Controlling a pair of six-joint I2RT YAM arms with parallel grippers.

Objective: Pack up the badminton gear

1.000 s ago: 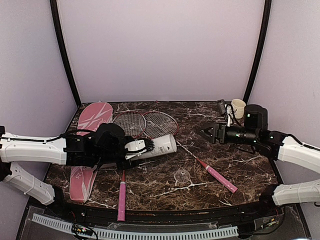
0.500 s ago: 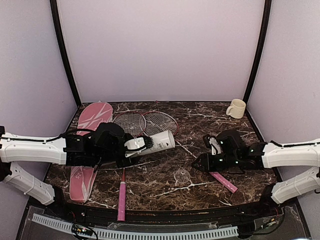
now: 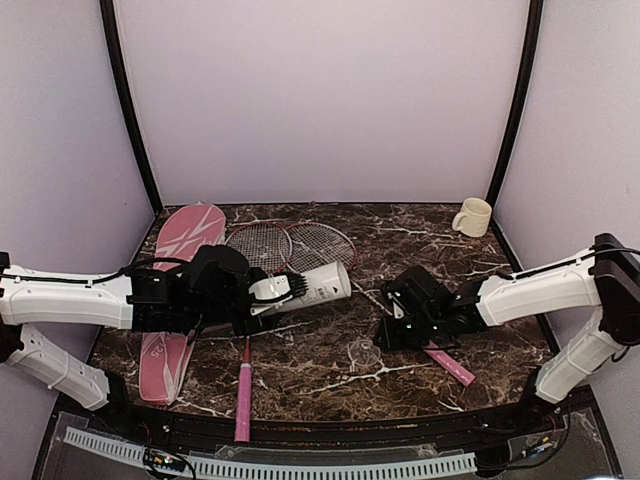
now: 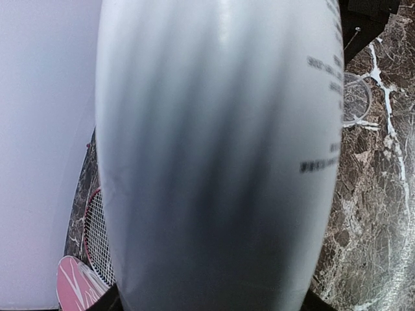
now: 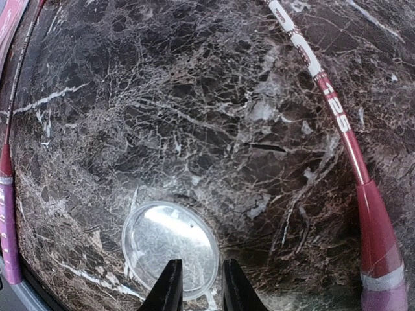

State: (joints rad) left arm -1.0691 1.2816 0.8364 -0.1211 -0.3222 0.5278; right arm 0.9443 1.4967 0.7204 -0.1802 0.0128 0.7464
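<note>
My left gripper (image 3: 283,290) is shut on the white tube (image 3: 318,284), holding it on its side over the racquet shafts; the tube (image 4: 220,155) fills the left wrist view. My right gripper (image 5: 198,288) is low over a clear round lid (image 5: 170,249) lying on the table. Its jaws stand a narrow gap apart and straddle the lid's right rim. Two racquets lie with their heads (image 3: 262,246) (image 3: 322,246) side by side at the back. One pink handle (image 3: 243,400) points to the front, the other (image 3: 448,362) lies under my right gripper (image 3: 384,340). The pink racquet cover (image 3: 175,290) lies on the left.
A cream mug (image 3: 473,216) stands at the back right corner. The lid (image 3: 365,352) rests between the two racquet handles near the front. Black frame posts and pale walls close in the marble table (image 3: 500,330) on three sides.
My right arm has swung from beside the mug down and left to the clear lid, its jaws narrowing on the way. The left arm and the tube have not moved.
</note>
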